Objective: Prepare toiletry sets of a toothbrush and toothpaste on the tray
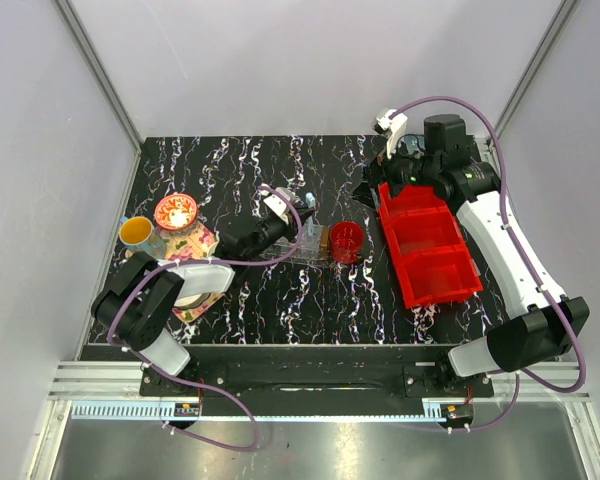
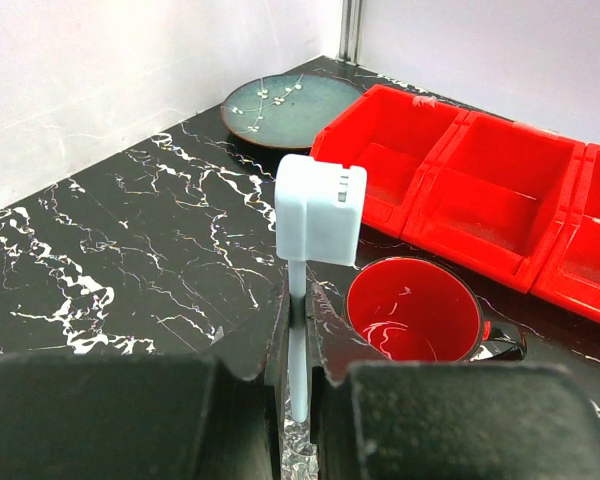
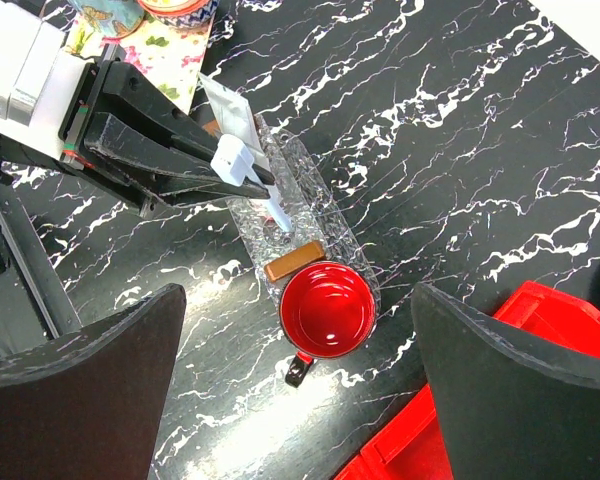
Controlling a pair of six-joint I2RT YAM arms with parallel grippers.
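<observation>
Top view: left gripper (image 1: 296, 224) is out over the middle of the black marble table (image 1: 230, 170), right at the clear tray (image 1: 308, 251). A red cup (image 1: 347, 241) touches the tray's right end. The red bin (image 1: 427, 245) is further right, and the right gripper (image 1: 378, 188) sits at the bin's far-left corner, well apart from the tray. On the left are a floral tray (image 1: 202, 243), a yellow cup (image 1: 137, 232) and a patterned bowl (image 1: 176, 212).

Left wrist: gripper jaws are nearly closed, clamping the toothbrush (image 2: 317, 208) by its slim pale handle. It stands upright, with the boxy pale-blue head cover above the fingers (image 2: 250, 375). There is a small grey mark on the cover, too small to read. Past it are the red cup, the red bin and a dark plate (image 2: 285, 108) in the far corner.

Right wrist: gripper jaws are spread fully wide with nothing between them, and both fingers frame the view from above. Below, the left gripper pinches the toothbrush mid-handle, head tilted up and to the left, lower end down inside the tray. A flat white piece, the left gripper's own camera mount, is above the tray, just beside the left gripper's fingertips. The brown end handle (image 3: 292, 260) butts against the red cup. The print on the floral tray is flowers only; no text is legible.
</observation>
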